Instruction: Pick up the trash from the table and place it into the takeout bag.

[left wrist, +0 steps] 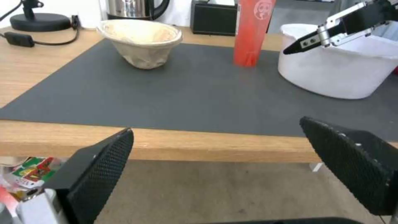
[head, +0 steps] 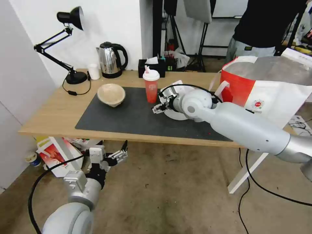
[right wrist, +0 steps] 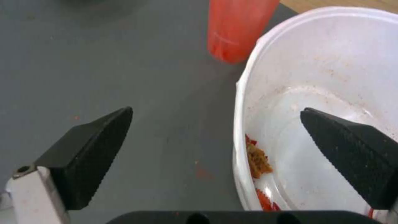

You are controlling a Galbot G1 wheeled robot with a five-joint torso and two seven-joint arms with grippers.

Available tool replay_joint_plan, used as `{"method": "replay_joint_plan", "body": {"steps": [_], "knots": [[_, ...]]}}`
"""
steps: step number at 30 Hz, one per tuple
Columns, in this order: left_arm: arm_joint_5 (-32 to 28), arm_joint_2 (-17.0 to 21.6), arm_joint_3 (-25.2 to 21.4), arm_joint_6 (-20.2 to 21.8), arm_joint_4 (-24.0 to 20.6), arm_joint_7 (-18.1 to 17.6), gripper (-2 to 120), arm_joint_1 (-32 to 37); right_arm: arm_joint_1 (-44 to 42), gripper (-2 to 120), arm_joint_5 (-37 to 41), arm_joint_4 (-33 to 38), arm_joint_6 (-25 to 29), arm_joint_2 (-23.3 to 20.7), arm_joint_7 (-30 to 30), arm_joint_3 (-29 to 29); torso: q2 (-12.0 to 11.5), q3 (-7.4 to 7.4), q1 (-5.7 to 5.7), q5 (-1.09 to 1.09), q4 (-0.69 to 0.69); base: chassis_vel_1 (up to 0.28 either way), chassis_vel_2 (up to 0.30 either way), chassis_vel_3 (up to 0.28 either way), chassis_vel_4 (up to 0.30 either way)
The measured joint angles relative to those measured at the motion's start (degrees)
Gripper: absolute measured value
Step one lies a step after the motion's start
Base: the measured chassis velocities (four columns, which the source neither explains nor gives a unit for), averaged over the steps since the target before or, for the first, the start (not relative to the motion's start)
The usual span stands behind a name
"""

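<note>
On the table (head: 55, 112), three pieces of trash stand on the dark mat (head: 130, 118): a beige pulp bowl (head: 111, 95), a red cup with a white lid (head: 151, 85), and a white plastic bowl (head: 177, 114) largely behind my right wrist. My right gripper (head: 157, 109) is open at that bowl's near-cup rim. In the right wrist view, the right gripper (right wrist: 215, 124) straddles the white bowl's (right wrist: 331, 71) rim, one finger over the mat and one inside, above food scraps. The takeout bag (head: 269, 89) stands open at the table's right end. My left gripper (head: 121, 153) is held open in front of the table's front edge, a little above the table top.
A black desk lamp (head: 70, 42), a kettle (head: 110, 60), a small white cup (head: 94, 71) and a black tissue box (head: 151, 66) line the table's back edge. A red-and-white paper bag (head: 57, 154) lies on the floor at left. Cables (head: 260, 188) trail by the table's white leg (head: 247, 174).
</note>
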Motion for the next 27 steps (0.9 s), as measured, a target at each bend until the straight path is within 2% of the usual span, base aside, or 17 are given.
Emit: {"method": "replay_joint_plan", "body": {"steps": [27], "knots": [[0.17, -0.62, 0.69, -0.1, 0.07, -0.08, 100, 0.37, -0.99, 100, 0.0, -0.31, -0.01, -3.47, 0.13, 0.19, -0.01, 0.0, 0.0, 0.0, 0.0, 0.0, 0.0, 0.0, 0.0]]}}
